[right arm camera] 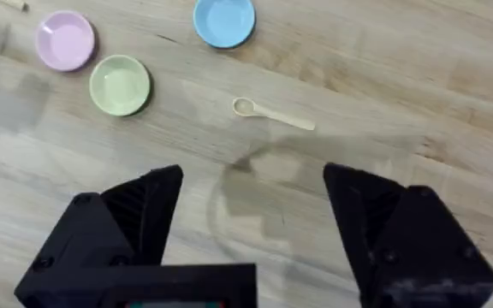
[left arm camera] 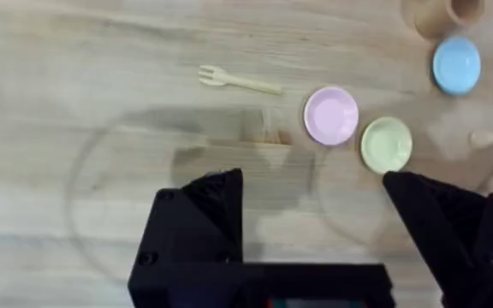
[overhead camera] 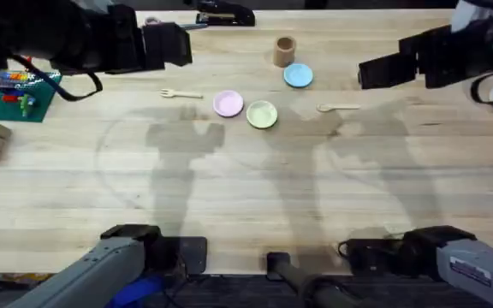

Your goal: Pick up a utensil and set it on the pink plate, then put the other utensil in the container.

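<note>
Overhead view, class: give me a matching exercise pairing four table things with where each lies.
Things:
1. fork
2. spoon
3. brown cup
4. yellow-green plate

Places:
A. just behind the light blue plate
B. right of all three plates
C. left of the pink plate
D. right beside the pink plate

Pairs: 1-C, 2-B, 3-A, 4-D

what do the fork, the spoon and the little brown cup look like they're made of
Fork: looks like pale unfinished wood, matte, cream-tan like the table.
Spoon: seemingly the same light wood, dull with no glint.
Brown cup: cardboard or wood by its flat tan-brown colour; the pictures leave open which.
</note>
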Motion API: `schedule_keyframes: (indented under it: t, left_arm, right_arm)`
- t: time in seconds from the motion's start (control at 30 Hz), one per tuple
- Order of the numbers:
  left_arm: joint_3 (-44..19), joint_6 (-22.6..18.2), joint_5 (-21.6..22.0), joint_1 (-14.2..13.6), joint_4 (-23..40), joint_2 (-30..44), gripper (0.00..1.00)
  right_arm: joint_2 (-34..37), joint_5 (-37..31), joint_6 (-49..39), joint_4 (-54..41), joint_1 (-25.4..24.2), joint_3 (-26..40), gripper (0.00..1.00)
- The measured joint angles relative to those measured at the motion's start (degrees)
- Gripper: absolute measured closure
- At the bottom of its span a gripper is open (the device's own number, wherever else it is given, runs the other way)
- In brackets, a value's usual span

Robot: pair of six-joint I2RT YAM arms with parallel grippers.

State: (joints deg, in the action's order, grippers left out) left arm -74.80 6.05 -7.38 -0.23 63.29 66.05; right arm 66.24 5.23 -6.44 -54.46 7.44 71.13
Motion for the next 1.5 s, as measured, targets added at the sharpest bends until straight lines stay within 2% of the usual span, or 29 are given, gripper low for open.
schedule_keyframes:
  t: [0.23, 0.4, 0.57, 0.67, 0.8, 0.87, 1.0, 1.07, 1.2, 1.5]
  left_arm:
    - [-5.6, 14.9, 5.3, -0.9, 3.5, 4.4, 0.004]
    - [-12.6, 23.6, 11.7, -4.0, 8.1, 10.2, 0.004]
    - [-17.3, 31.3, 16.3, -6.3, 8.4, 16.5, 0.005]
    - [-17.7, 36.5, 17.6, -6.4, 7.8, 19.3, 0.005]
    - [-17.7, 45.8, 18.2, -6.3, 6.5, 22.3, 0.005]
    - [-17.7, 51.2, 18.2, -6.3, 5.4, 23.8, 0.005]
    - [-17.7, 59.5, 17.1, -5.9, 4.1, 26.4, 0.005]
    - [-17.7, 62.1, 16.2, -5.5, 3.9, 27.9, 0.005]
    - [-17.7, 64.8, 15.2, -4.3, 3.4, 30.1, 0.006]
    - [-17.7, 71.9, 12.5, 0.1, 1.5, 34.1, 0.006]
  right_arm:
    - [0.0, 0.1, 0.0, 0.0, 0.0, 0.0, 0.004]
    - [0.0, 0.1, 0.0, 0.0, 0.0, 0.0, 0.004]
    - [0.0, 0.1, 0.0, 0.2, 0.0, 0.0, 0.003]
    - [0.0, 0.1, 0.0, 0.2, 0.0, 0.0, 0.003]
    - [0.0, 0.1, 0.0, 0.2, 0.0, 0.0, 0.003]
    - [0.0, 0.1, 0.0, 0.2, 0.0, 0.0, 0.003]
    - [0.0, 0.1, 0.0, 0.2, 0.0, 0.0, 0.004]
    - [0.0, 0.1, 0.0, 0.2, 0.0, 0.0, 0.005]
    - [0.0, 0.1, 0.0, 0.2, 0.0, 0.0, 0.004]
    - [0.0, 0.1, 0.0, 0.2, 0.0, 0.0, 0.003]
